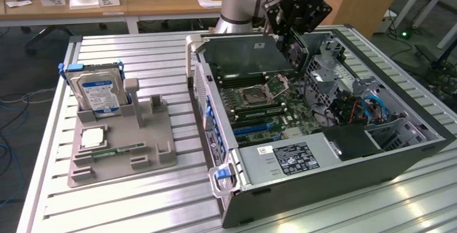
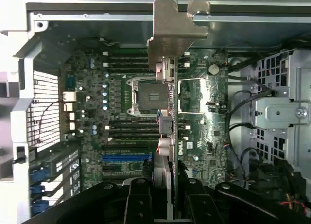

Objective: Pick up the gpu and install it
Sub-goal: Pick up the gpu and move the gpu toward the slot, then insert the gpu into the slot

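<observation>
GPU [image 2: 165,146] is pinched edge-on between the gripper's [image 2: 166,207] closed fingers, silver bracket [image 2: 172,34] at the far end, hanging over the motherboard [image 2: 92,136] inside the open PC case [image 1: 343,174]. Hard drive [image 1: 100,91] stands in the gray holder [image 1: 114,163], well apart.

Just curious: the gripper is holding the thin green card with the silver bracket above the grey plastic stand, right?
No. The gripper holds the thin green card with the silver bracket above the open dark computer case, not the grey plastic stand; the exterior view shows it.
</observation>
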